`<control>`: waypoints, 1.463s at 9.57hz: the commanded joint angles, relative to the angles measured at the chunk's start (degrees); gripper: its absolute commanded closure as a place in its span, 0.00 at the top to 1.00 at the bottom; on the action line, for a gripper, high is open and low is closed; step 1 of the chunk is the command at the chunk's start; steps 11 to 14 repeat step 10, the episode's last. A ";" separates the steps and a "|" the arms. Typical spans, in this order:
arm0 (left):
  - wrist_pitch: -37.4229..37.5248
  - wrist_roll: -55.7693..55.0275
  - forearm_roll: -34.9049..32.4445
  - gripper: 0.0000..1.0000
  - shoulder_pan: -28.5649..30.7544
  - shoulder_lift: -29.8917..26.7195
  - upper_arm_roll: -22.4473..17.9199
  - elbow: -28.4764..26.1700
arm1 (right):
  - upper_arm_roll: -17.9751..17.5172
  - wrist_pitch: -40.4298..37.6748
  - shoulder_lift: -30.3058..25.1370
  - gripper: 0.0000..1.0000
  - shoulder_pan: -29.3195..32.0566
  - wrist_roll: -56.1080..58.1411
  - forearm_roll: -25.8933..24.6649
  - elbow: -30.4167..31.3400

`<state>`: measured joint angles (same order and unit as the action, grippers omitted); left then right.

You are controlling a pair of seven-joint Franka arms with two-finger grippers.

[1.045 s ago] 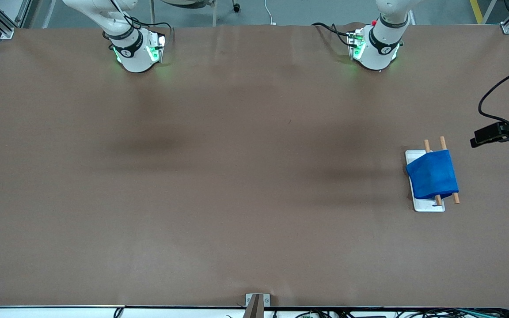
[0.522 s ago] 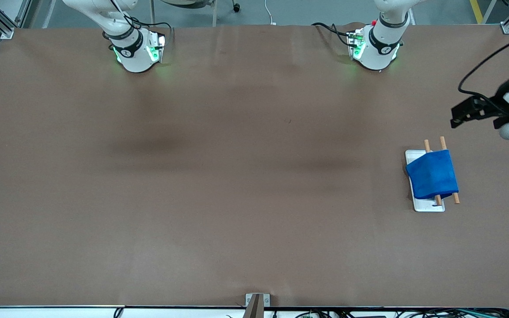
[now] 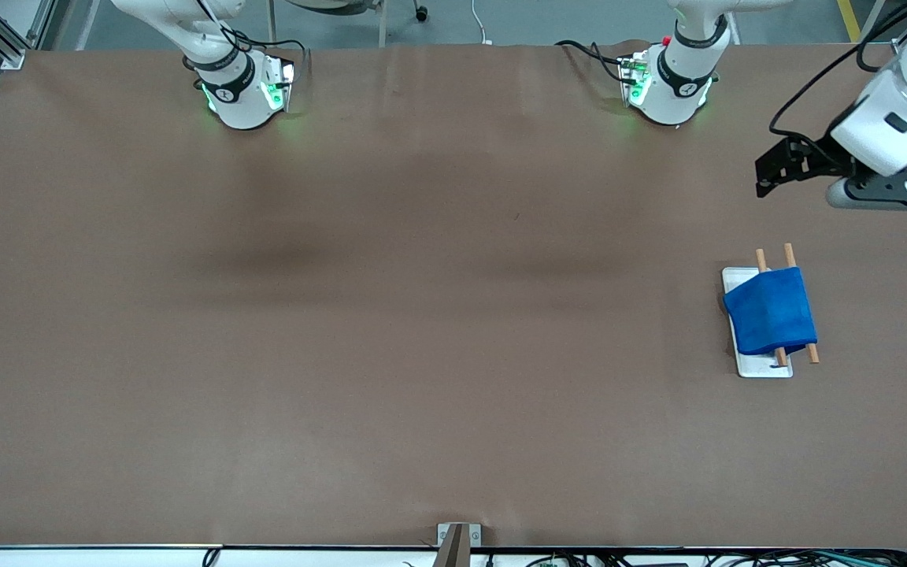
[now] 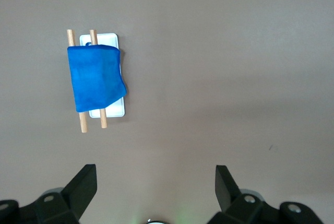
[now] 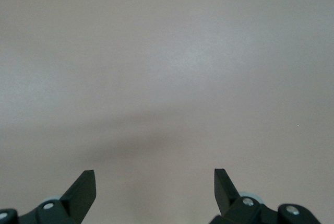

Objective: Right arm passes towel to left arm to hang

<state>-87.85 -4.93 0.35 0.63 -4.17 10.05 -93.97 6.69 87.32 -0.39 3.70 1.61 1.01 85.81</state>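
Towel (image 3: pixel 770 309) sits mid-right of the front frame, draped over 2 wooden rods (image 3: pixel 790 256) on 1 white base plate (image 3: pixel 764 367), toward the left arm's end of the brown table (image 3: pixel 422 315); nothing grips it. In the left wrist view the same towel (image 4: pixel 96 78) hangs across both rods (image 4: pixel 82 124), its edges sagging toward the base plate (image 4: pixel 112 110). Left gripper (image 3: pixel 772 167) is up in the air at upper right of the front frame, over bare table and apart from the rack; jaws wide apart, empty, per left wrist view (image 4: pixel 155 187). Right gripper (image 5: pixel 155 188) is mostly out of the front frame, only a black tip of it at the left edge and the base of the right arm (image 3: pixel 237 90) showing at upper left; wrist cam shows jaws spread wide, nothing between, bare table below. Judgement: hang step looks done, handover done too; task at or near its end. Next move likely needs both arms parked, w/o snagging the cloth. Count: 1 towel, 2 rods, 1 plate, 2 arms.
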 commanded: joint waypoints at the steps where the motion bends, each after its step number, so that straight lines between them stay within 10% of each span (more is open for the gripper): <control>1: -1.80 -0.52 0.35 1.00 -0.54 -3.73 -0.99 -5.95 | 0.17 0.57 -0.66 1.00 -0.28 0.41 -1.01 0.85; 14: 1.10 0.27 -0.44 1.00 0.52 -4.18 -2.40 -2.97 | 0.17 0.48 -0.66 1.00 -0.28 0.41 -1.01 0.85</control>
